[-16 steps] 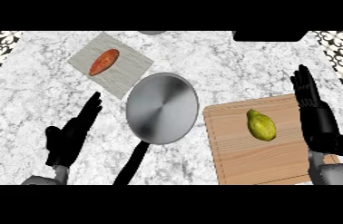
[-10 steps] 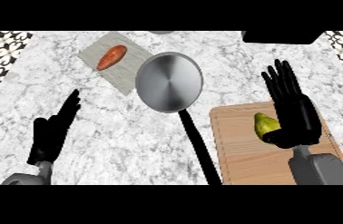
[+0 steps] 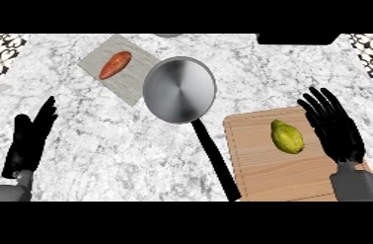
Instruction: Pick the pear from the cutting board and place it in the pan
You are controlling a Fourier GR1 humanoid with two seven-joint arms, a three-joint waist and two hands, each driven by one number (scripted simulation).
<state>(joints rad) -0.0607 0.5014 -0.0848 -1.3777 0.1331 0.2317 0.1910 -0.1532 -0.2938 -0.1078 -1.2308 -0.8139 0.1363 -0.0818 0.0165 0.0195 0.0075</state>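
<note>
Your open right hand (image 3: 334,127) holds nothing; take the pear (image 3: 287,137), probably light, firm and smooth, around its wide middle.

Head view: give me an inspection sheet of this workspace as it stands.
Surface: white-grey marbled counter.
Job's things: yellow-green pear lying on the light wooden cutting board; round steel pan left of the board, nothing in it, black handle pointing toward the robot.
Clutter: orange sweet potato on a grey mat.
Hands: right hand open beside the pear, apart from it; left hand open, resting at the left edge.
Cables: nothing seen.
Surroundings: dark objects cut off at the top edge.
</note>
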